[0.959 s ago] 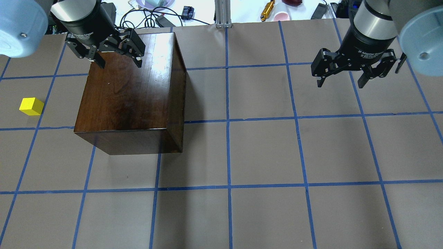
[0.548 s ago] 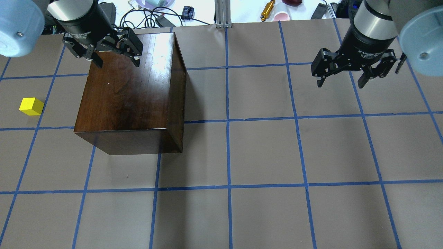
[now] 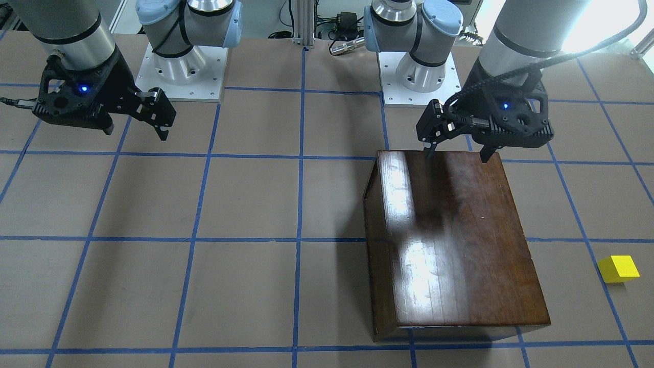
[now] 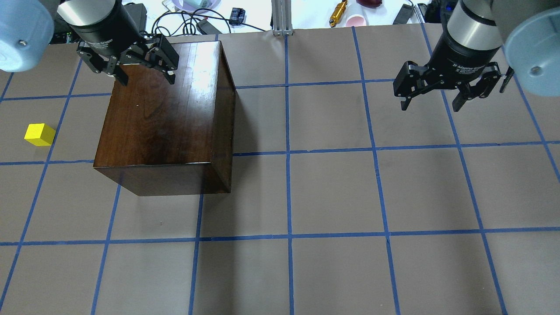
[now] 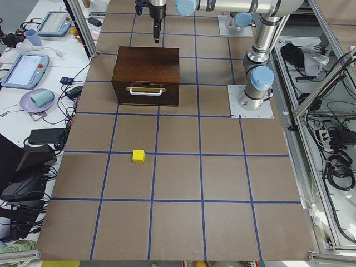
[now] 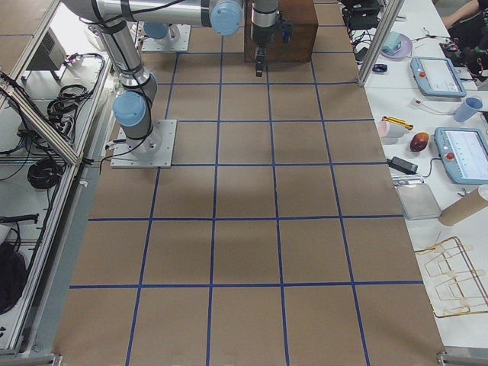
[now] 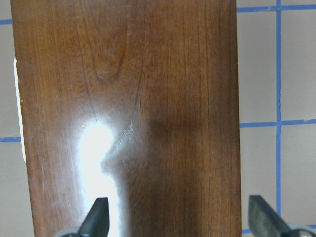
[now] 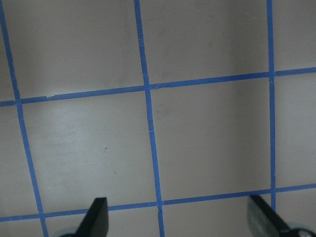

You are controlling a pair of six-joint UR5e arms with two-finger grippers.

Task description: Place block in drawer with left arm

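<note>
- Your left gripper (image 4: pixel 147 80) hangs over the upper edge of the dark wooden box (image 4: pixel 162 127), in the upper left of the overhead view; its fingers are spread wide and hold nothing
- From the left wrist camera you see the glossy box top filling most of the frame, with the two fingertips (image 7: pixel 96 218) at the lower corners, well apart
- The yellow block (image 4: pixel 39 134) lies on the table (image 4: pixel 332 192) at the left edge of the overhead view, apart from the box and from both grippers
- In the left side view the drawer (image 5: pixel 146 94) shows as the box's front panel with a pale handle, flush with the box and facing the block
- Your right gripper (image 4: pixel 431 107) hovers in the upper right of the overhead view, fingers parted and empty, above the blue-taped table
</note>
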